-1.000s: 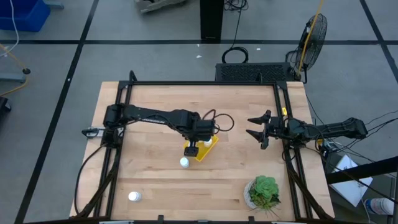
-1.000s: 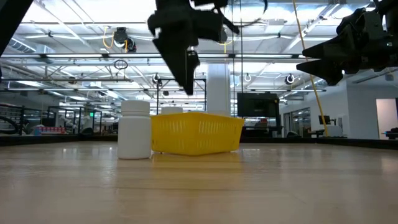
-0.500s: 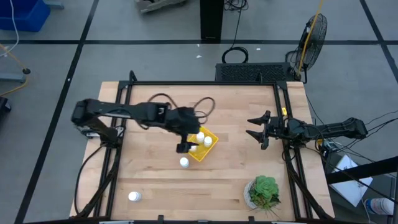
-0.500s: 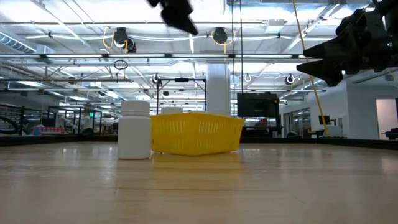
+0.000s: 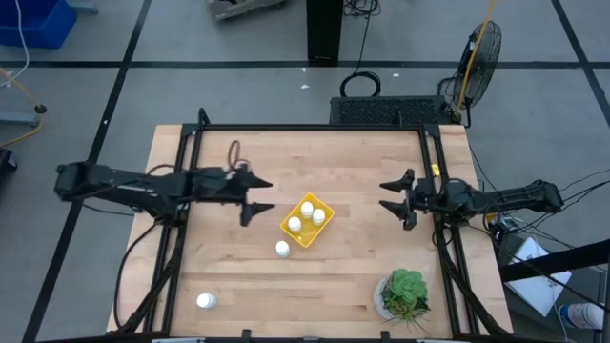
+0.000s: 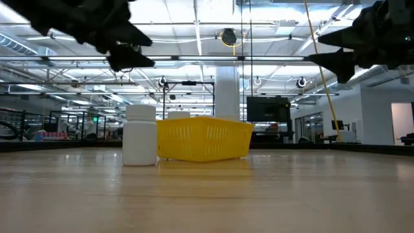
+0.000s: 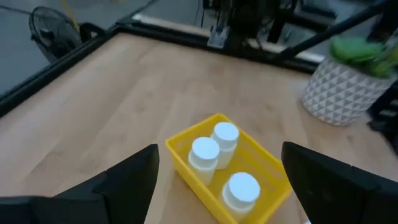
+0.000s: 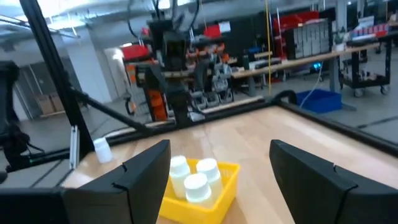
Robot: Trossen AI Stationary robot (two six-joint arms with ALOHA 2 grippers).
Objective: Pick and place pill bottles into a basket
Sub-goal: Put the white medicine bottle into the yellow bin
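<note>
Three bottles (image 5: 307,217) are seen inside the basket (image 5: 325,209); two are left on the table (image 5: 381,162), one (image 5: 283,249) just beside the basket, one (image 5: 205,301) near a corner; the left end effector (image 5: 259,193) is opened and empty beside the basket; the right end effector (image 5: 390,194) is opened, waiting apart.

No readable text in any view.
The pill bottles (image 5: 307,216) are plain white, the basket (image 5: 308,221) is plain yellow, and anything printed on the gear in the room behind is too small or blurred to make out.
</note>
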